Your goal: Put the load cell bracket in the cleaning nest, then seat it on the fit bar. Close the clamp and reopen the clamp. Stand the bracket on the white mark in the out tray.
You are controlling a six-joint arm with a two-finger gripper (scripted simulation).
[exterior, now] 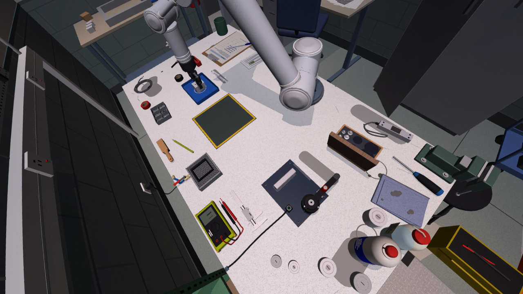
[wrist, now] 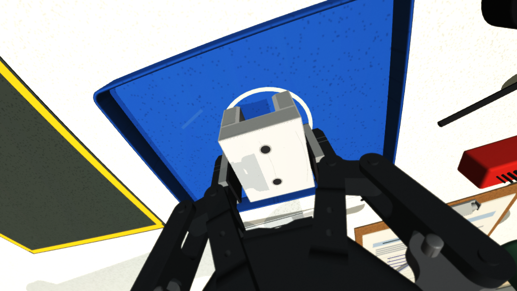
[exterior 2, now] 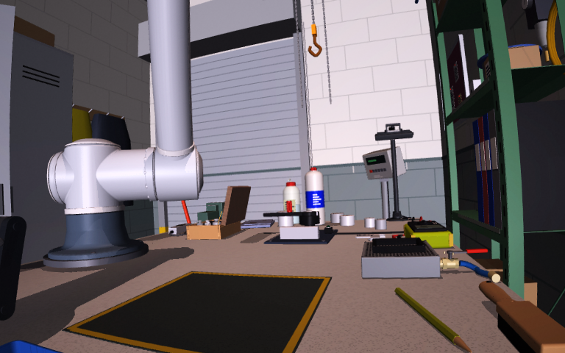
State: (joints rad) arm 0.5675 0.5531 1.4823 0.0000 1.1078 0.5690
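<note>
At the far left end of the bench, the blue out tray (exterior: 200, 88) (wrist: 260, 105) carries a white ring mark (wrist: 268, 105). The white load cell bracket (wrist: 265, 159) (exterior: 198, 87) stands over that ring with its forked end down towards the tray floor. My gripper (wrist: 267, 163) (exterior: 197, 82) has a finger on each side of the bracket and grips it. I cannot tell whether the bracket's legs touch the tray. The cleaning nest (exterior: 203, 171) (exterior 2: 400, 258) sits near the bench's front edge. The fixture plate with the fit bar (exterior: 284, 179) and clamp lever (exterior: 322, 190) lies mid-bench.
A black mat with a yellow border (exterior: 224, 120) (exterior 2: 208, 310) lies right beside the tray. A clipboard (exterior: 226, 47) (wrist: 434, 231), a tape roll (exterior: 179, 77), a wire coil (exterior: 143, 86) and a red block (wrist: 490, 166) surround the tray. A pencil (exterior 2: 431, 318) and brush (exterior: 165, 149) lie near the nest.
</note>
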